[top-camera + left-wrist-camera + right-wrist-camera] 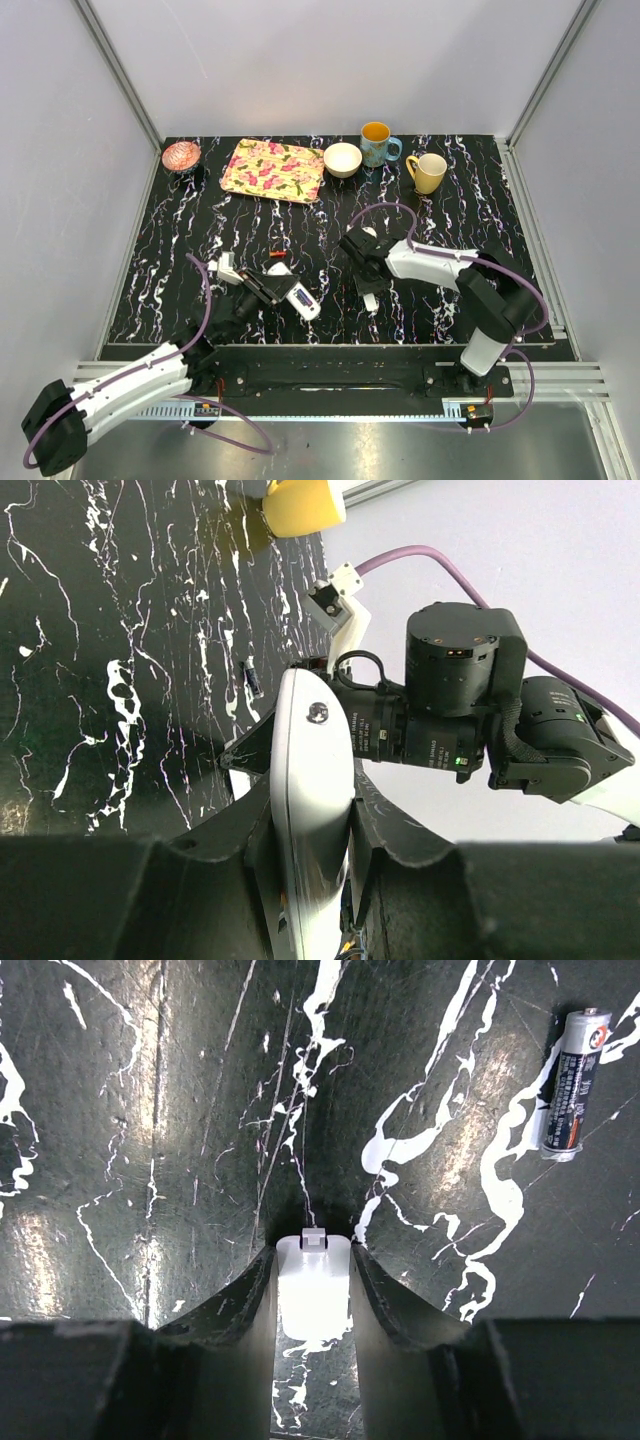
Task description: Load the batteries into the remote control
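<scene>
Remote control (pixel 303 300): a slim white bar held clear of the black marbled table (pixel 450 200), left of centre and near the front edge. In the left wrist view it lies lengthwise between the fingers. The left gripper (pixel 265 288) is clamped on its long sides.

The battery bay faces up toward the top external camera, but whether it holds cells cannot be told.

Loose cover (pixel 313 1295): a small white rectangle with a latch tab, lying flat on the table right of the remote. The right gripper (pixel 312 1250) is lowered over it, with an inner finger face against each side of the cover. This reads as a grip on it.

Battery (pixel 572 1085): one cell lies loose on the table, apart from the right gripper. The left wrist view shows a small dark cylinder on the table beyond the remote. Whether it is the same cell cannot be told.

Far edge of the table, well apart from the work: a pink dish (pixel 181 155), a floral tray (pixel 272 170), a white bowl (pixel 342 159), a blue mug (pixel 377 143) and a yellow mug (pixel 428 172).

Progress, as a judgement: the task looks early. The cover is off and the remote is secured, but at least one cell is not yet loaded. Fitting the cells and refitting the cover remain.
</scene>
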{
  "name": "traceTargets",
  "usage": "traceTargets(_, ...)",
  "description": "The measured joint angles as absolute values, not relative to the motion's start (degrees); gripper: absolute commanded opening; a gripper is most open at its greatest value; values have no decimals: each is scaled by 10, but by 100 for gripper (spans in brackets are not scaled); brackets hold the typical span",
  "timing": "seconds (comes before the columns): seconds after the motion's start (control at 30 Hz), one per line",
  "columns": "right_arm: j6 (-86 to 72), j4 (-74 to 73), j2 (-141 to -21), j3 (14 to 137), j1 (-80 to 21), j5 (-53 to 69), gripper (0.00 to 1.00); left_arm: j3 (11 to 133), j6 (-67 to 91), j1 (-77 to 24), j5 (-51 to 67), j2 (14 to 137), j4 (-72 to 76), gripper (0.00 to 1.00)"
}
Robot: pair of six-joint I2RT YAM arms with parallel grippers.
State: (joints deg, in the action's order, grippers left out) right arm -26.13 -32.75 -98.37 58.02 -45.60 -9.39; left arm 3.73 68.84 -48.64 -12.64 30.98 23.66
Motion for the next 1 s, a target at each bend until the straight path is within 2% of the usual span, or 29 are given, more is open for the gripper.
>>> traceTargets(0.2,-271,-310,-969,562,-452,-93,15,37,689,-486,-126,327,237,0)
traceTargets(0.23,-276,-308,-968,561,-451,-93,6,37,689,-486,-126,328,237,0)
traceTargets(0.3,-295,-304,-964,557,-447,-91,0,37,689,-486,-126,327,238,0)
traceTargets(0.53,-432,-304,-946,549,-426,-73,0,37,688,-486,-127,307,231,0)
traceTargets(0.8,-685,-312,-879,564,-391,-100,0,40,672,-486,-142,258,190,0)
traceTargets(1.0,-864,-331,-917,587,-353,-134,0,54,660,-486,-151,245,159,0)
